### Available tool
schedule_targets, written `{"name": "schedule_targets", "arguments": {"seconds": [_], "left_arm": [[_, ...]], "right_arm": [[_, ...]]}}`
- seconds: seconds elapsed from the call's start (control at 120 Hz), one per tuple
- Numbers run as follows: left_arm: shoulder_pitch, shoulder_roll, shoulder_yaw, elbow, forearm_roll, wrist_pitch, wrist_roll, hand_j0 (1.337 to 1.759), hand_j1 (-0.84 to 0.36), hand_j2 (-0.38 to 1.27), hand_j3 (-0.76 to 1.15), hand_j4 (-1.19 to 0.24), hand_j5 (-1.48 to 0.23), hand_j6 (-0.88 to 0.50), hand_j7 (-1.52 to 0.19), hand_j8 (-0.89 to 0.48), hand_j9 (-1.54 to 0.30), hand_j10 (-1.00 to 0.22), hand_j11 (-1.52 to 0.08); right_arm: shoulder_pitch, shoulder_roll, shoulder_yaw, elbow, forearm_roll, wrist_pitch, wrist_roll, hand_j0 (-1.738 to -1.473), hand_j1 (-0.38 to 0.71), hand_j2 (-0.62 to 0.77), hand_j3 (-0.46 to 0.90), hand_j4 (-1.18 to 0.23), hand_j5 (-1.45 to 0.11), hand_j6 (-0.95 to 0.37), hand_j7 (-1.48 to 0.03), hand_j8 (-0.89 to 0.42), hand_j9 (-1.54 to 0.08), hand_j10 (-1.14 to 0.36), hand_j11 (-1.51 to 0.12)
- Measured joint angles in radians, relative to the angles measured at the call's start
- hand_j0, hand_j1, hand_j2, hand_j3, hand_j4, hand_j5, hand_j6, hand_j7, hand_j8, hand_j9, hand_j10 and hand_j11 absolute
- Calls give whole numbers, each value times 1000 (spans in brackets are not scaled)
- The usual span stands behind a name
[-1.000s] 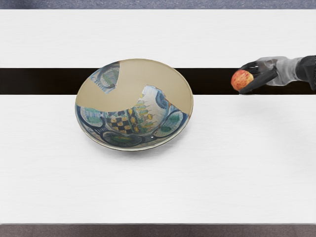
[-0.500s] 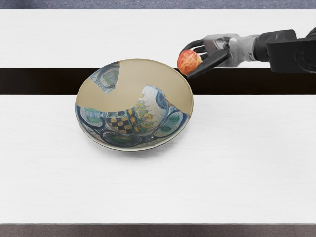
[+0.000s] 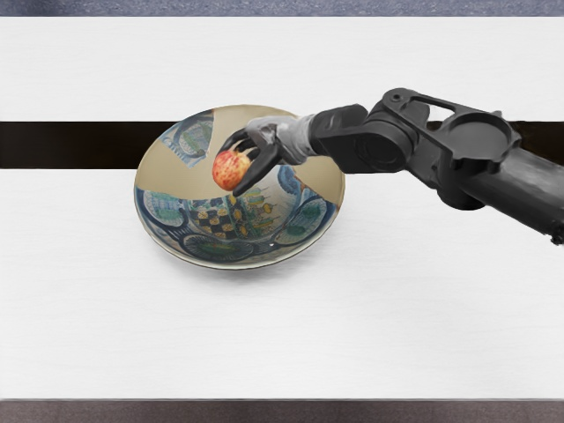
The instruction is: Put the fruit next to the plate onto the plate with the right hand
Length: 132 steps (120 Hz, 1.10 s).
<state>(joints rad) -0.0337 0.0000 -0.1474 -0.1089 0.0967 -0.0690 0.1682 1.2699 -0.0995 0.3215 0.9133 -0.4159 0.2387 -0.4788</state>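
Over plate (image 3: 176, 231): right hand (image 3: 251, 152) grips apple (image 3: 231, 169), hiding far rim.

You had a white surface (image 3: 282, 335) filling nearly the whole view, plain and matte, with no markings on its near half. A dark band (image 3: 70, 145) ran straight across it from the left edge to the right edge, lying in the far half and splitting the white into a narrower far strip and a wider near one; you could see only part of its length. Beyond the far edge showed a thin bluish-grey strip (image 3: 282, 7). Below the near edge lay a brownish-grey strip (image 3: 282, 412).
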Motion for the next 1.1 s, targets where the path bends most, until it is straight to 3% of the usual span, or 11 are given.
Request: {"name": "schedule_targets", "arguments": {"seconds": [0.233, 0.358, 0.467, 0.6, 0.783, 0.867, 1.017, 1.1], "left_arm": [[0, 0, 0, 0, 0, 0, 0, 1658, 60, 48, 0, -241, -313, -241, -313, -241, -313, -241, -313], [0, 0, 0, 0, 0, 0, 0, 1658, 60, 48, 0, -241, -313, -241, -313, -241, -313, -241, -313], [0, 0, 0, 0, 0, 0, 0, 1658, 60, 48, 0, -241, -313, -241, -313, -241, -313, -241, -313], [0, 0, 0, 0, 0, 0, 0, 1658, 60, 48, 0, -241, -313, -241, -313, -241, -313, -241, -313], [0, 0, 0, 0, 0, 0, 0, 1658, 60, 48, 0, -241, -313, -241, -313, -241, -313, -241, -313], [0, 0, 0, 0, 0, 0, 0, 1658, 60, 48, 0, -241, -313, -241, -313, -241, -313, -241, -313], [0, 0, 0, 0, 0, 0, 0, 1658, 60, 48, 0, -241, -313, -241, -313, -241, -313, -241, -313], [0, 0, 0, 0, 0, 0, 0, 1658, 60, 48, 0, -241, -313, -241, -313, -241, -313, -241, -313]], "right_arm": [[0, 82, -39, -94, -61, -25, 6, -1643, 142, -16, -1, -544, -1091, -438, -1022, -524, -1070, -759, -1077], [0, 89, -43, -106, -68, -27, 5, -1647, 134, -37, 0, -578, -936, -469, -893, -570, -926, -667, -931], [0, 89, -44, -110, -71, -28, 3, -1651, 88, -47, 0, -468, -716, -404, -691, -463, -711, -520, -713], [2, 89, -44, -121, -71, -35, -1, -1655, -82, -32, 0, -275, -418, -243, -403, -282, -413, -303, -414], [18, 69, -28, -117, -62, -35, -3, -1657, -203, -19, 0, -143, -210, -130, -204, -146, -208, -155, -209], [19, 5, 18, -66, -6, -3, -3, -1657, -231, -16, 0, -113, -162, -105, -158, -115, -161, -120, -162], [12, -202, 55, 121, 203, 84, 3, -1658, -261, -13, 0, -81, -113, -77, -111, -82, -112, -85, -112], [-36, -316, 102, 211, 317, 186, 24, -1658, -271, -12, 0, -70, -96, -68, -95, -71, -96, -73, -96]]}}
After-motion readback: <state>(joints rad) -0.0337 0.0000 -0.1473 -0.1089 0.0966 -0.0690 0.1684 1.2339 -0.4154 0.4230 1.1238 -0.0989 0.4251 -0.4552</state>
